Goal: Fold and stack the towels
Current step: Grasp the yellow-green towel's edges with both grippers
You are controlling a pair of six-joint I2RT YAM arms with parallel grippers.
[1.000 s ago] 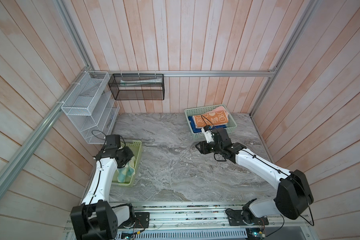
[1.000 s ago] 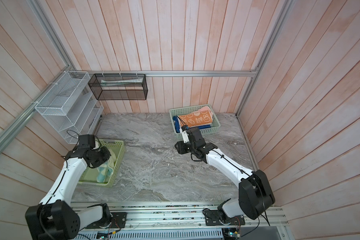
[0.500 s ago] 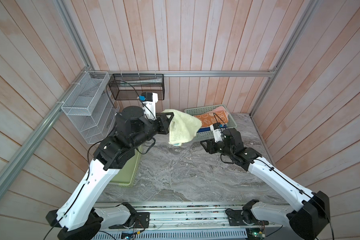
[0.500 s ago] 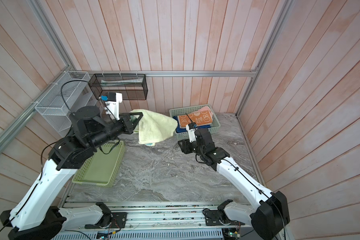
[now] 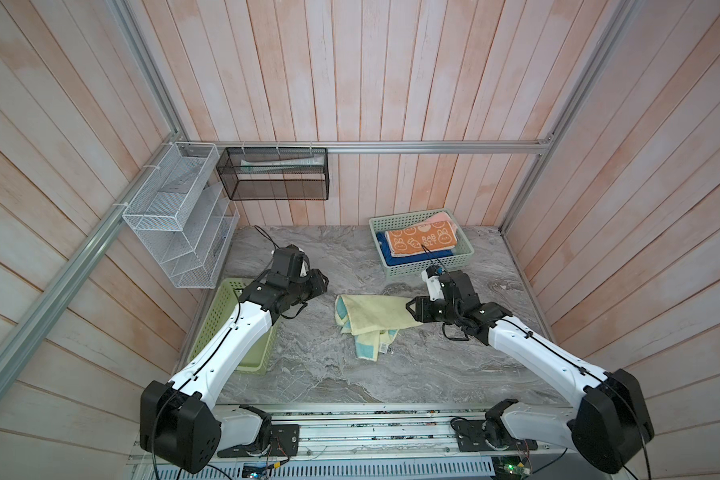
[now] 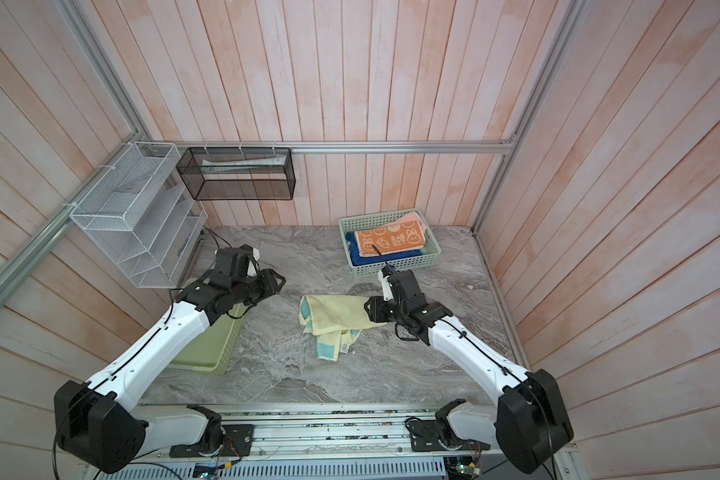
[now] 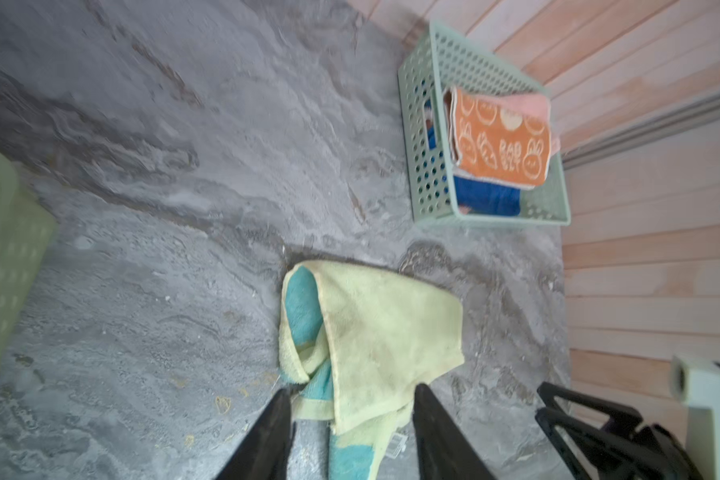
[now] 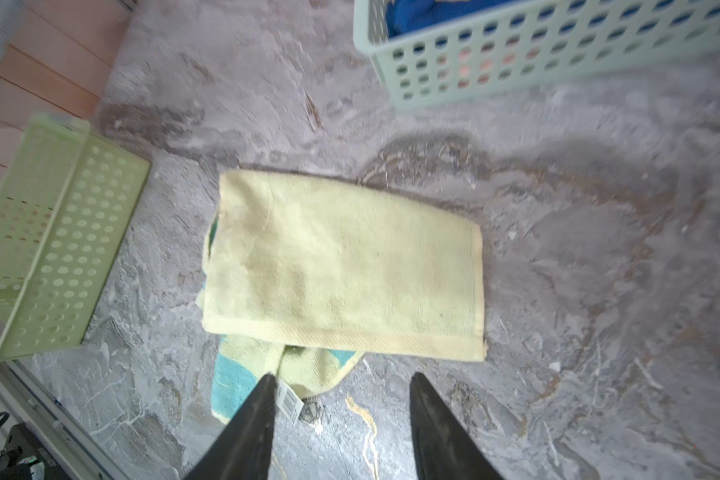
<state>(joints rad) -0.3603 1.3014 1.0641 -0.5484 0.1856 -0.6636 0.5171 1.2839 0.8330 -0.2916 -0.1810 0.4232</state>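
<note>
Left tool (image 5: 323, 286) jaws apart, right tool (image 5: 411, 310) jaws apart, teal-and-cream towel (image 5: 366, 316) rumpled, cream side up

Pale green basket (image 5: 408, 270) holds an orange towel (image 5: 408, 245) with cream bunnies, a royal blue towel (image 5: 395, 259) and a pink towel (image 5: 443, 217); beside it, a cream-and-teal towel (image 5: 371, 311) on grey-veined tabletop (image 5: 329, 374).

The left arm (image 5: 233, 334) and right arm (image 5: 533, 349) wear smooth white shells between bulky black joint housings. Thin black cables (image 5: 435, 259) trail along them. Each wrist ends in tapered black fingers (image 8: 250, 432).
</note>
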